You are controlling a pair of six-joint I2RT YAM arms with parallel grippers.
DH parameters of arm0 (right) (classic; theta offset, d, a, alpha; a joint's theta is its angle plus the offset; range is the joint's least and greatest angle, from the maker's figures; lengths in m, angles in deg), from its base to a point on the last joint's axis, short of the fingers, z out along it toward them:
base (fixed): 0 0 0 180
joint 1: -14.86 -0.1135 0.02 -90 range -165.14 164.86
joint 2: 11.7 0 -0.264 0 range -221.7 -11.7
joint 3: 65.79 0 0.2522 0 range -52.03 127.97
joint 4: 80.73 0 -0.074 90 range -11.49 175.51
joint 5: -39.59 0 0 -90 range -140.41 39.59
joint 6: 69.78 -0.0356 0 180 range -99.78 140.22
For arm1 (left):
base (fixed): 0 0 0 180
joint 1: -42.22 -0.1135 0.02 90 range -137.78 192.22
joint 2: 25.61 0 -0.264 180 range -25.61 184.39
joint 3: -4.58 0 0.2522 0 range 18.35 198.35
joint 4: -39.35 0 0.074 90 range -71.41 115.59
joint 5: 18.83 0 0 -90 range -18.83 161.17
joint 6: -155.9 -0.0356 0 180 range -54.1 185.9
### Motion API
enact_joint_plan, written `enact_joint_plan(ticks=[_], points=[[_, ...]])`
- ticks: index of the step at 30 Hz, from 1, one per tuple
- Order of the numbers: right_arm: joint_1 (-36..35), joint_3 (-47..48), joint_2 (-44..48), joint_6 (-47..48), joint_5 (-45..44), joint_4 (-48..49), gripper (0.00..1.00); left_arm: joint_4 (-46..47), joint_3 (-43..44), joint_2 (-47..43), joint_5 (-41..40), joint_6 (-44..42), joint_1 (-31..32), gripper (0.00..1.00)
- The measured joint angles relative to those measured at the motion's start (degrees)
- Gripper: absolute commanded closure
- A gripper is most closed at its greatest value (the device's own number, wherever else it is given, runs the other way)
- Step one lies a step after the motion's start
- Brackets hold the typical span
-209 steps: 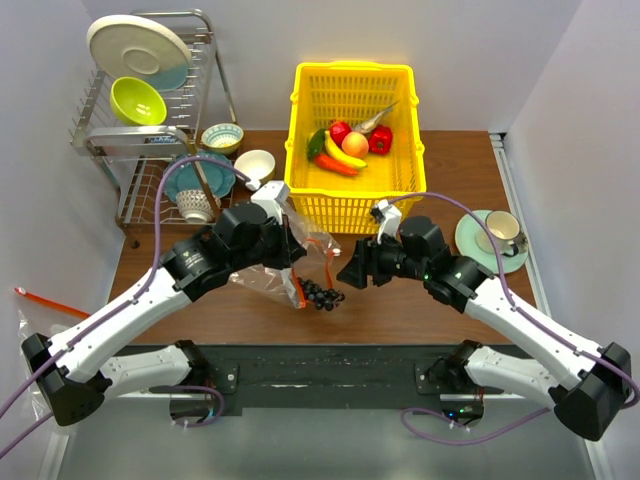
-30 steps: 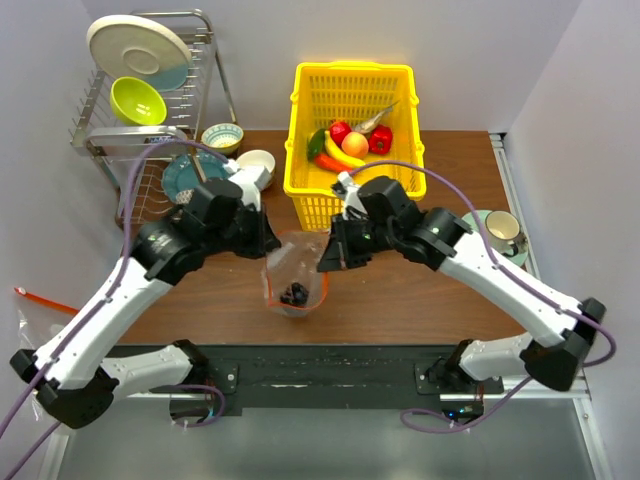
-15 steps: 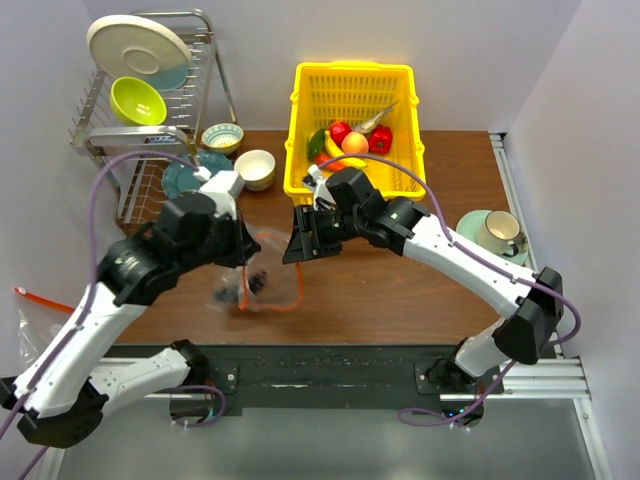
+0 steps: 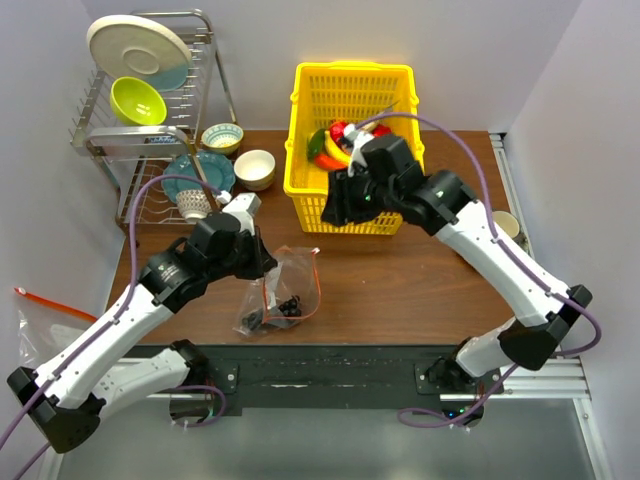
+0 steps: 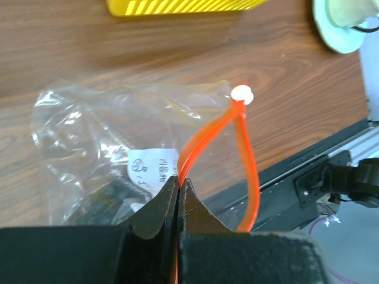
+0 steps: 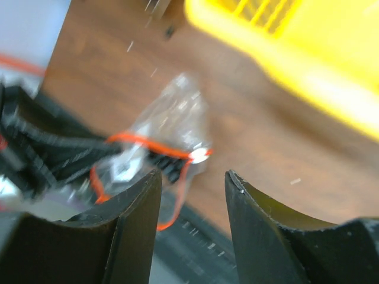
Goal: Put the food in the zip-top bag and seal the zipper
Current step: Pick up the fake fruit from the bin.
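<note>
The left wrist view alone shows the left gripper [image 5: 178,180] pinching the thin red-orange zipper strip [image 5: 207,139]. From above, the crinkly clear plastic bag [image 4: 295,272] on the wooden bench [image 4: 400,285] holds dark grapes [image 4: 290,308]; the yellow plastic basket [image 4: 297,120] holds other toy fruits [image 4: 325,145]. Beside it the right gripper [image 6: 192,177] is spread, empty.

zip-top bag [image 6: 180,121] motion-blurred; dark contents, perhaps grapes [image 6: 170,167]

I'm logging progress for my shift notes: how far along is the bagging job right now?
Done: dark grapes lie inside the zip-top bag. In hand: the left gripper pinches the zipper, mouth unsealed; the right gripper is open and empty near the yellow basket. Left: the other food in the basket, then sealing.
</note>
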Motion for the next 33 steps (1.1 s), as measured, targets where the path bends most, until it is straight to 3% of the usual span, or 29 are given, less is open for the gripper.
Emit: enact_joint_plan(ticks=[5, 10, 14, 17, 21, 33], points=[[6.75, 9.33, -3.3, 5.55, -2.45, -2.38, 0.51, 2.1, 0.0, -0.31, 1.55, 0.04, 0.0, 1.0], [13.31, 22.8, -15.26, 9.62, -4.26, -7.02, 0.44, 3.13, 0.0, -0.28, 2.89, 0.17, 0.0, 1.0], [14.34, 29.16, -24.92, 12.17, -9.22, -11.19, 0.43, 3.45, 0.0, -0.31, 3.32, 0.17, 0.0, 1.0], [14.58, 30.49, -30.73, 13.68, -12.31, -13.31, 0.39, 3.45, 0.0, -0.31, 3.56, 0.17, 0.0, 1.0], [15.13, 30.49, -36.59, 14.88, -16.26, -15.32, 0.19, 3.48, 0.0, -0.31, 4.2, 0.2, 0.0, 1.0], [15.91, 30.29, -46.29, 16.11, -25.49, -18.05, 0.23, 4.24, -0.59, -0.31, 5.38, 0.26, 0.0, 1.0]])
